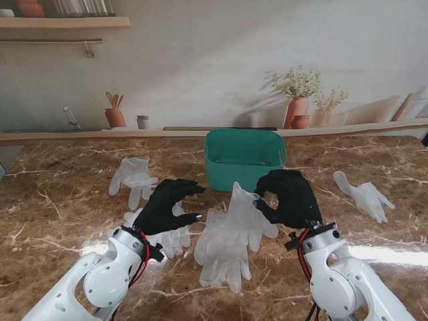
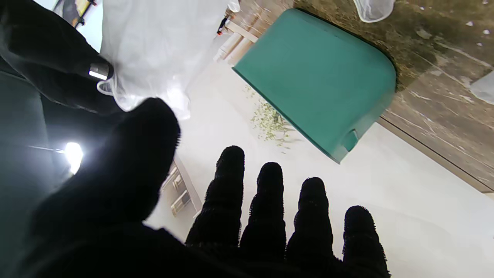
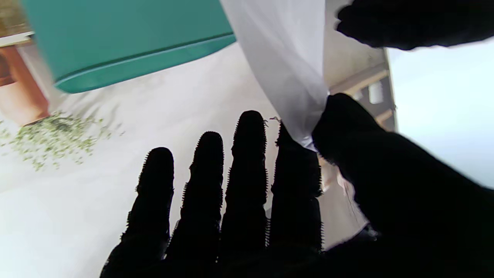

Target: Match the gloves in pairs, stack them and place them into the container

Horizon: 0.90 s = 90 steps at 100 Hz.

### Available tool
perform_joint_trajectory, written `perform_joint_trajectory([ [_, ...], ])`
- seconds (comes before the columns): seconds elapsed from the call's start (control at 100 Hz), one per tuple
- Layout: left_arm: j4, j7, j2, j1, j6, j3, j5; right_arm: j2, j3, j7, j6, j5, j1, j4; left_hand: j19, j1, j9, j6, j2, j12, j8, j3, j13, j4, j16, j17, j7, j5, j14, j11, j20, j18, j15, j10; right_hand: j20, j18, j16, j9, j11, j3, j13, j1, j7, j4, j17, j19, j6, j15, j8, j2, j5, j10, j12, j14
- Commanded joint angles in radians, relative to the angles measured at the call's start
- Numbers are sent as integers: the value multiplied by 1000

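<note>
The teal container (image 1: pixel 244 157) stands at the middle back of the table, also seen in the wrist views (image 2: pixel 320 77) (image 3: pixel 127 38). My right hand (image 1: pixel 289 197) (image 3: pixel 270 200) pinches the cuff of a translucent white glove (image 1: pixel 231 234) (image 3: pixel 285 65) between thumb and index finger. That glove hangs down toward me, just in front of the container. My left hand (image 1: pixel 170 204) (image 2: pixel 231 224) hovers beside it with fingers apart, holding nothing. Part of a second glove (image 1: pixel 175 237) shows under the left hand. A third glove (image 1: pixel 134 177) lies far left and another (image 1: pixel 364 194) lies right.
The marble table runs to a back ledge with clay pots (image 1: pixel 297 110) and a utensil jar (image 1: pixel 115 115). In the left wrist view, the right hand (image 2: pixel 50 58) holds the white glove (image 2: pixel 154 46) close to my left thumb.
</note>
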Motion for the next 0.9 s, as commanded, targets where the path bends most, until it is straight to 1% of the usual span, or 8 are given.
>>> perform_joint_trajectory([
  [0.0, -19, -4, 6, 14, 1, -1, -6, -8, -8, 12, 1, 10, -18, -24, -46, -28, -12, 16, -12, -13, -6, -24, -39, 8, -13, -4, -3, 32, -37, -21, -16, -14, -31, -3, 9, 4, 8, 17, -14, 45, 33, 22, 23, -22, 9, 4, -69, -6, 23, 23, 44, -6, 12, -12],
  [0.08, -24, 22, 2, 24, -5, 2, 5, -10, -14, 1, 4, 10, -21, -31, -19, -23, 21, 12, -10, 14, 52, -17, -13, 9, 19, -11, 89, 32, -12, 9, 22, -4, -2, 3, 12, 8, 9, 29, -10, 50, 42, 22, 25, -22, 16, 7, -56, -8, 15, 16, 46, -4, 24, -6],
  [0.18, -24, 142, -17, 38, -16, 19, 38, -14, -25, -18, 24, 12, -22, -38, 61, -26, 114, -90, -29, 151, 353, 49, 53, -7, 143, -7, 433, 26, 18, 89, 113, 13, 88, -11, 14, 9, 10, 29, -12, 56, 42, 25, 32, -21, 16, 8, -39, -11, 8, 10, 47, 1, 35, -3],
  [0.22, -24, 176, -23, 43, -29, 25, 54, -16, -32, -30, 38, 11, -19, -37, 94, 60, 155, -151, -57, 227, 440, -58, 80, -54, 218, -8, 542, 89, 27, 126, 124, 20, 130, -22, 19, 11, 15, 32, -22, 65, 43, 24, 48, -21, 14, 9, -35, -13, -14, 2, 47, 3, 59, -2],
  [0.31, -46, 196, -24, 63, -46, 33, 75, -21, -54, -50, 78, 18, -13, -38, 141, 170, 252, -232, -52, 374, 391, -241, 134, -22, 353, -10, 686, 211, 46, 209, 115, 32, 217, -46, 19, 9, 16, 30, -26, 68, 37, 29, 51, -18, 12, 8, -21, -15, -22, -6, 50, 9, 59, 3],
  [0.62, -81, 104, -11, 56, 26, 107, 44, -47, -184, -144, 193, 65, 24, -23, -14, -18, 83, 19, 4, 282, 51, -124, -17, 18, 280, -17, 92, 132, 32, 61, 86, 4, 105, -3, 20, 2, 21, -12, -24, 62, -4, 42, 61, -14, -11, 10, 9, -7, -48, -8, 44, 24, 45, 7],
  [0.8, -82, 1, 3, 28, 44, 129, -9, -62, -241, -184, 193, 114, 40, -6, -92, 10, -88, 62, 47, 233, -22, -367, -143, 50, 248, 9, -37, -5, 11, 7, -143, -24, 42, -6, 14, -12, 17, -75, -20, 51, -65, 50, 62, -12, -40, 4, 20, -6, -88, -16, 42, 32, 26, 4],
  [0.89, -72, -13, 4, 15, 35, 140, -26, -69, -263, -207, 192, 123, 49, 6, -116, -10, -119, 69, 42, 227, -28, -414, -162, 57, 236, 16, -52, -31, 6, -6, -184, -30, 18, -8, 11, -14, 8, -92, -9, 44, -76, 49, 76, -11, -42, 6, 21, -1, -128, -18, 39, 33, 5, 3],
])
